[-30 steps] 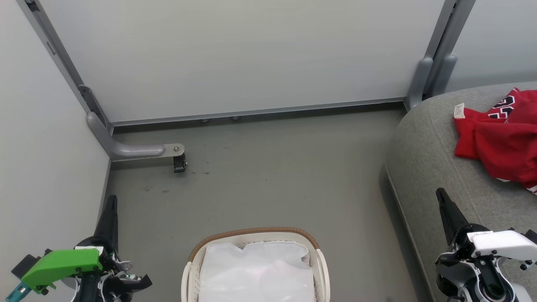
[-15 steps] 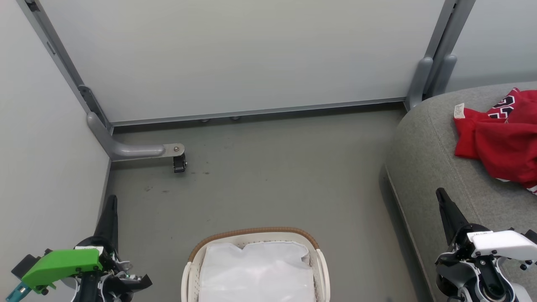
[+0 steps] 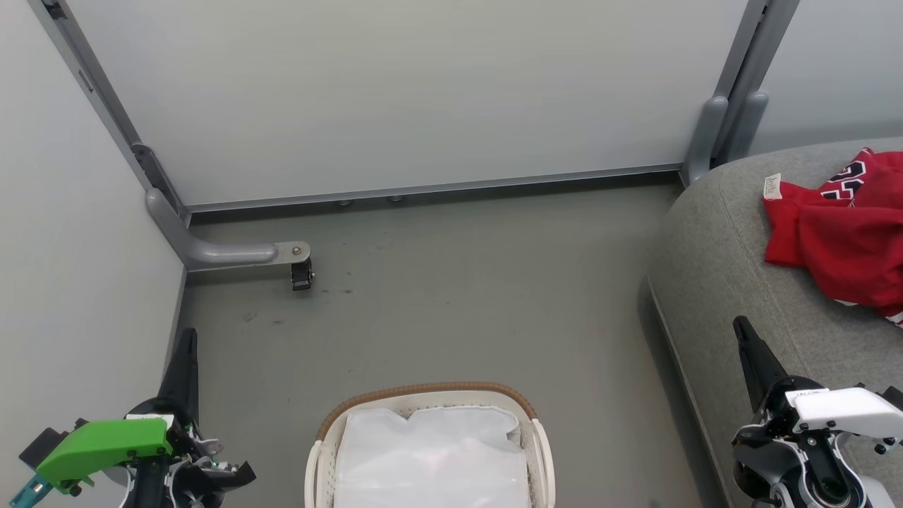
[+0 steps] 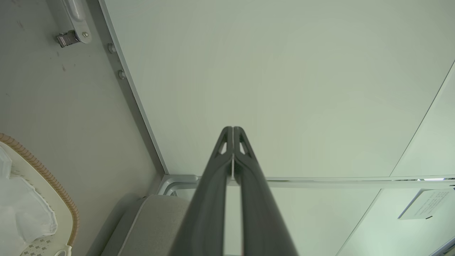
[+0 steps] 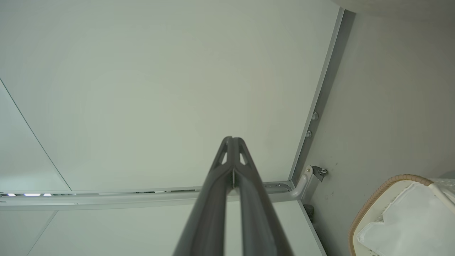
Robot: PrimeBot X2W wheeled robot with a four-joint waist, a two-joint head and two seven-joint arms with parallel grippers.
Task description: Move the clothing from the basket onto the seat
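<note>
The red clothing (image 3: 843,236) lies crumpled on the grey seat (image 3: 719,240) at the right, its white tag toward the wall. Near the bottom centre stands the white basket (image 3: 430,393) with a tan rim, and in it I see just its white liner (image 3: 430,451). My left gripper (image 3: 188,339) is shut at the lower left, well apart from the basket, its closed fingers (image 4: 233,132) pointing at the wall panel. My right gripper (image 3: 739,326) is shut beside the seat's front edge, holding nothing; its fingers (image 5: 233,141) also point at the panel.
Pale partition panels (image 3: 395,92) close off the back and left. A grey foot with a small caster (image 3: 302,274) juts onto the floor at the left. Bare grey floor (image 3: 465,296) lies between basket, wall and seat.
</note>
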